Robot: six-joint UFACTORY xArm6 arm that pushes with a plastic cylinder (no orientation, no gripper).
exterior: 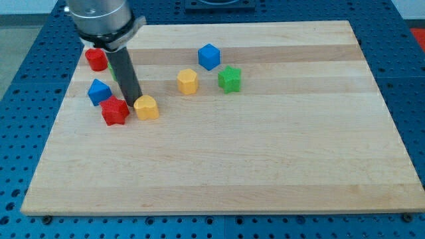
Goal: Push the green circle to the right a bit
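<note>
My rod comes down from the view's top left, and my tip (131, 103) rests on the board between the red star (115, 111) and the yellow heart (147, 107), close to both. A thin sliver of green (113, 75) shows at the rod's left edge; the rest of that block is hidden behind the rod, so its shape cannot be made out. A green star (230, 79) lies well to the right of my tip.
A red block (97, 59) lies at the upper left and a blue block (99, 91) just left of the rod. A yellow hexagon (188, 81) and a blue cube (208, 56) lie near the green star. The wooden board (265, 166) sits on a blue pegboard surface.
</note>
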